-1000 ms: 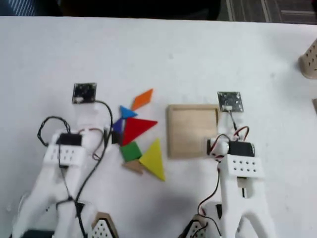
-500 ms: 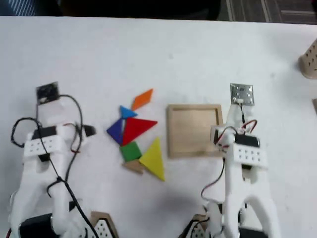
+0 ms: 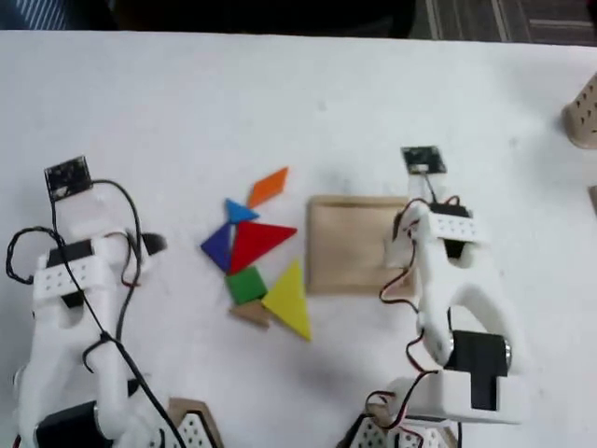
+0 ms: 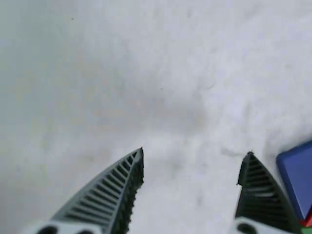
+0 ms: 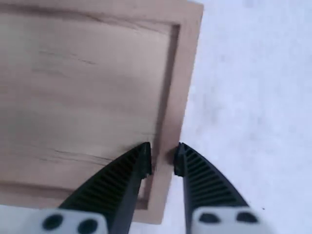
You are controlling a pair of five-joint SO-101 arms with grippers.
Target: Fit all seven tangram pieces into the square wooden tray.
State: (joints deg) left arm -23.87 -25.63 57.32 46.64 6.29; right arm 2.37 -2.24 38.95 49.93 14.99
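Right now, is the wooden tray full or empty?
Empty: the wooden tray shows bare wood inside, and the tangram pieces lie on the table beside it.

White tabletop (image 3: 373, 103) right across, evenly lit, only soft shadows on it. Past its far edge a dark strip (image 3: 261, 14), grey striped flooring (image 3: 504, 19) at one corner, something blue-striped (image 3: 33, 14) at the other. A tan perforated object (image 3: 583, 117) peeks in at the side.

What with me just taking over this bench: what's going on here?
The right pincer grips the wooden tray by its rim. The left pincer hangs open over the table beside the blue piece. All seven tangram pieces lie on the table next to the tray, which holds none.
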